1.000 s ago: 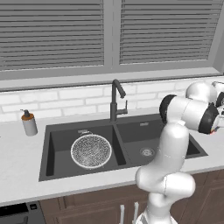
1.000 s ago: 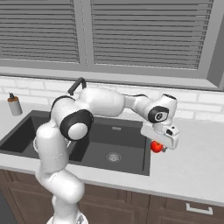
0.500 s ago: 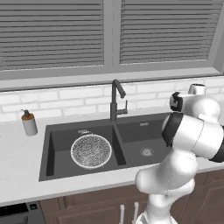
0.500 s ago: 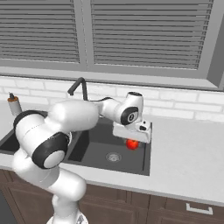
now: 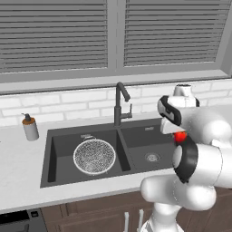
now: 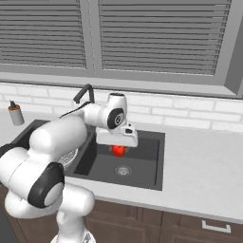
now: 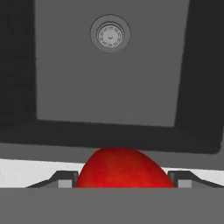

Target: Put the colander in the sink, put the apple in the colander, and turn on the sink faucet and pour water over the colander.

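My gripper (image 6: 118,149) is shut on the small red apple (image 6: 118,151) and holds it in the air above the right basin of the dark sink (image 6: 144,163). In the hand view the apple (image 7: 122,168) sits between my fingertips (image 7: 65,178), with the right basin's drain (image 7: 110,34) below. The speckled mesh colander (image 5: 94,156) lies in the left basin of the sink (image 5: 50,156). The dark faucet (image 5: 119,102) stands behind the divider, and no water runs from it. In the left base view the apple (image 5: 181,136) peeks out beside the arm.
A soap dispenser (image 5: 30,128) stands on the counter left of the sink. White counter (image 6: 199,166) stretches to the right of the sink. A tiled wall and window blinds rise behind.
The arm has swung left with the apple, from over the counter right of the sink to above the right basin. The colander has not moved.
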